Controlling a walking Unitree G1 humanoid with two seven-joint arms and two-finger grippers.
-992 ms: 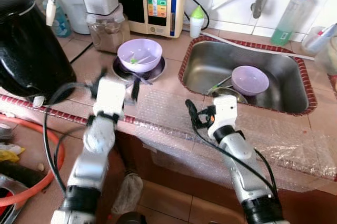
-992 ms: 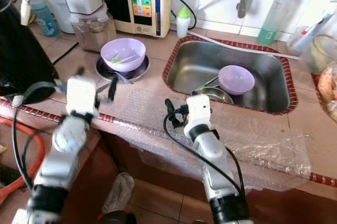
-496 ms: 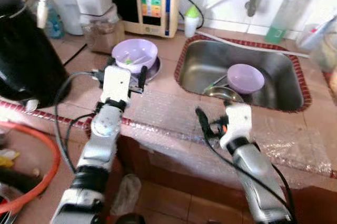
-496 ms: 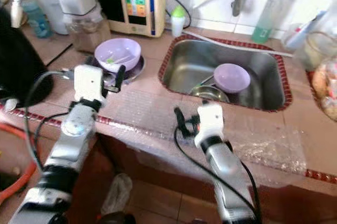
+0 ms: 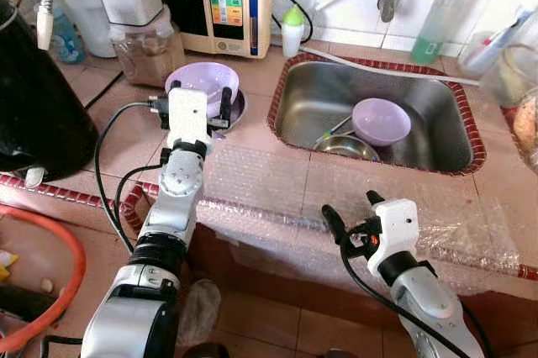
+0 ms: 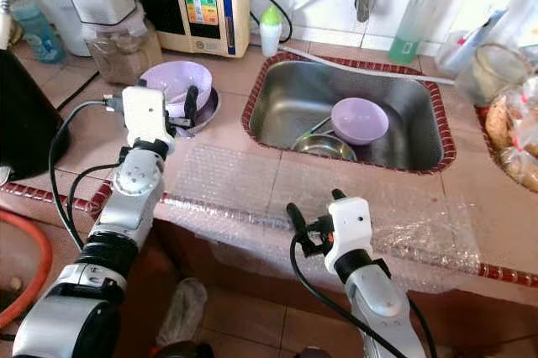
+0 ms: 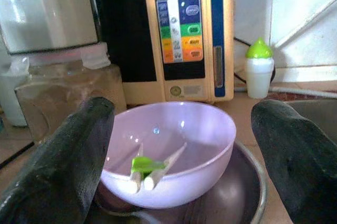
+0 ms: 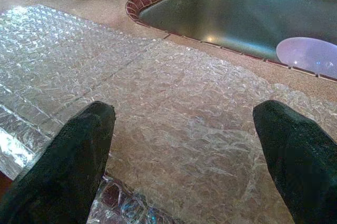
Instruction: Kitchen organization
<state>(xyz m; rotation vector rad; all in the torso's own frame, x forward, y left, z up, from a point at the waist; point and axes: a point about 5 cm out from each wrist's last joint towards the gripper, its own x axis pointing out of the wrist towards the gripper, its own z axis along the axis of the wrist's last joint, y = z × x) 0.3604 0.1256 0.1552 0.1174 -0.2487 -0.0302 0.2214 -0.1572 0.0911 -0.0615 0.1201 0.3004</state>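
A: Bowl (image 7: 168, 150) first. Where does it sit relative to the sink (image 5: 454, 160)?

B: Just beside the sink's rim, on the counter (image 5: 261, 81), nested in a metal dish (image 7: 237, 203). It's lilac, upright, with two pale utensils and a green scrap lying inside.

A: And which arm has it?

B: The left gripper (image 5: 189, 106), clearly the nearer one. It hovers right at the bowl's near side, fingers spread wide and holding nothing; in its wrist view the bowl lies straight ahead between the two fingers (image 7: 58, 166), not yet touched as far as I can tell.

A: The right one?

B: The right gripper (image 8: 184, 150) hangs well short of the sink, over the front edge of the bubble wrap (image 8: 174, 98) that covers the counter there. Also wide open and empty.

A: Anything in the way?

B: Beyond the bowl, away from the sink's front, stand a glass jar (image 7: 68, 92) and a cream appliance with coloured buttons (image 7: 181, 29); they limit how far forward the fingers can go. A second lilac bowl (image 5: 381, 120) sits inside the sink above a steel one (image 5: 346, 148). I'd judge the bowl's round wall needs a straight closing grip.
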